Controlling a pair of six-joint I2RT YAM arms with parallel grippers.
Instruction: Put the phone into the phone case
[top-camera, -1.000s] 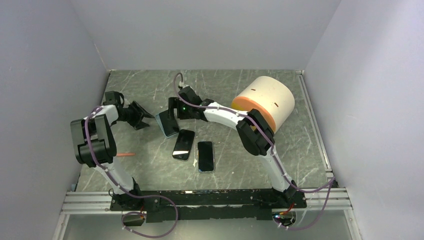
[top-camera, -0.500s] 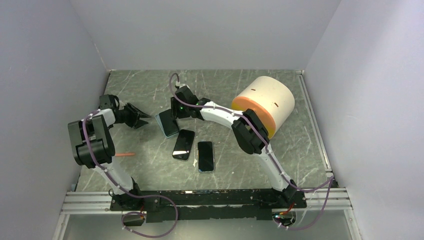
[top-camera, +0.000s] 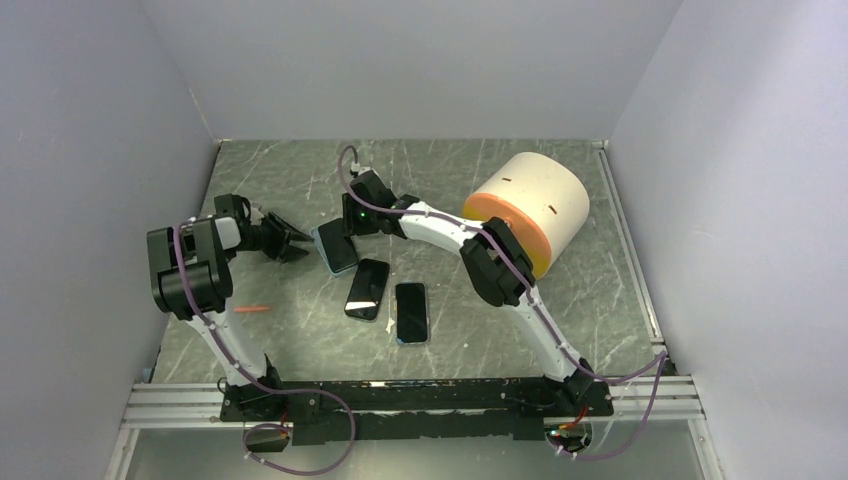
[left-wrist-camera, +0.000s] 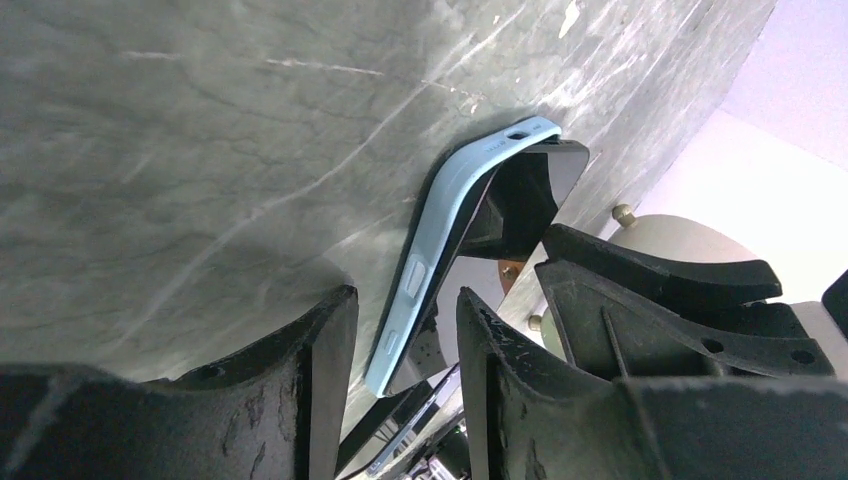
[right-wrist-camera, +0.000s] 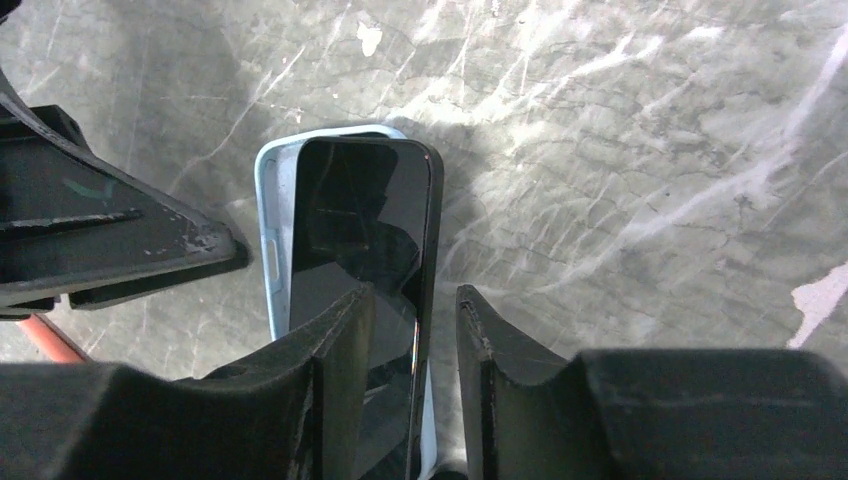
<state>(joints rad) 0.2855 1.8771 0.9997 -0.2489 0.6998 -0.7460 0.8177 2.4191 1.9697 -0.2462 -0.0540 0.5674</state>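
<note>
Two claws, top view: my left claw (top-camera: 290, 243) is just beside the blue phone case (top-camera: 319, 238), about where it was a second ago; my right claw (top-camera: 346, 228) stays over the far end of the phone (top-camera: 341, 255)
Other things, top view: a second phone (top-camera: 367, 289) and a third phone (top-camera: 411, 311) lie nearer to me, apart from the case; a big round tub (top-camera: 530, 200) stands on the right
Phone, left wrist view: it sits on the case but one side tips up; it is not flat inside yet
Left claw, left wrist view: half open and pinching nothing; the near end of the case is just in front of the gap
Right claw, right wrist view: narrow; the long edge of the phone shows in the gap; I cannot tell if it pinches
Case, right wrist view: only a blue rim peeks out on the left of the phone
What it means: I think my left claw is there to hold the case steady, so my right claw can push the phone down flat
</note>
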